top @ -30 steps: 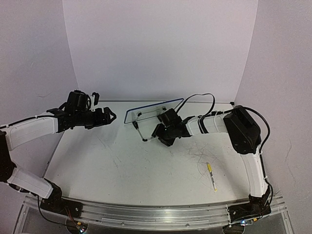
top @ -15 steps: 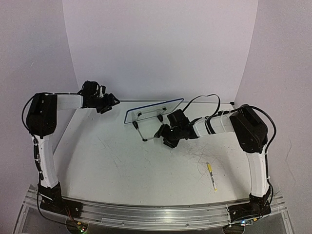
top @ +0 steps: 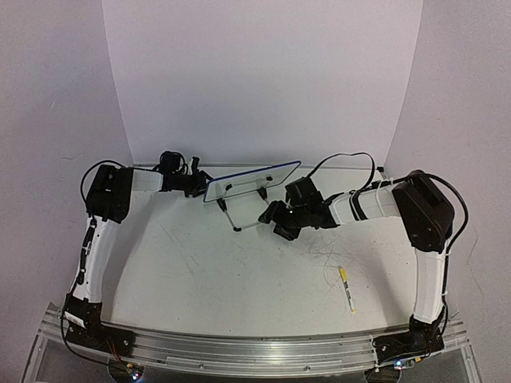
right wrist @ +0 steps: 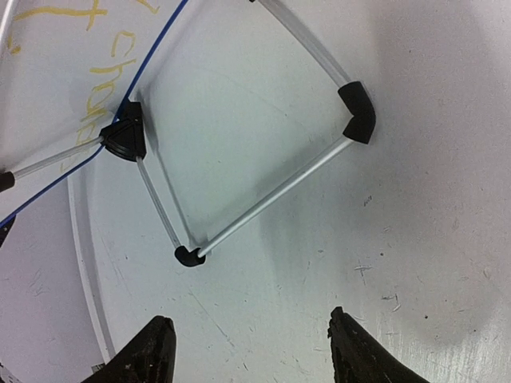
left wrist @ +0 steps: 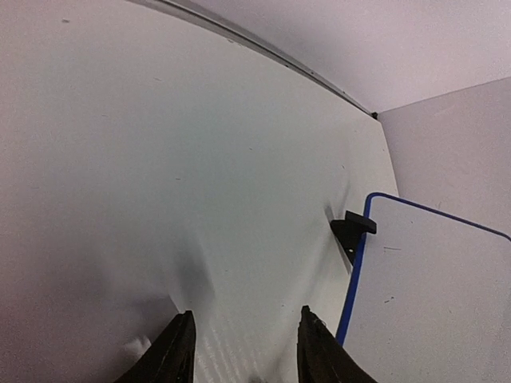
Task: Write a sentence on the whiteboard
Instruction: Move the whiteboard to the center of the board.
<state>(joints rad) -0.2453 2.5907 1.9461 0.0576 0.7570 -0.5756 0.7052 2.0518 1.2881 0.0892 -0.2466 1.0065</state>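
The whiteboard [top: 254,179], white with a thin blue frame, stands tilted on a wire stand [top: 239,217] at the back of the table. Part of the sentence [right wrist: 104,70] shows in yellow strokes on the board [right wrist: 40,80] in the right wrist view; I cannot read it. My left gripper [top: 201,184] sits at the board's left end, open and empty [left wrist: 246,345], with the blue edge [left wrist: 354,283] just to its right. My right gripper [top: 271,217] hovers open over the table [right wrist: 251,339], just short of the stand's rods [right wrist: 271,191].
A yellow marker [top: 346,287] lies on the table at the front right, well away from both grippers. A black foot [left wrist: 352,230] juts from the board's frame. The stand has black corner caps [right wrist: 358,112]. White walls close the back and sides.
My left gripper has moved a little closer to the board's left end, and its jaws have narrowed. My right gripper has drifted slightly right beside the stand.
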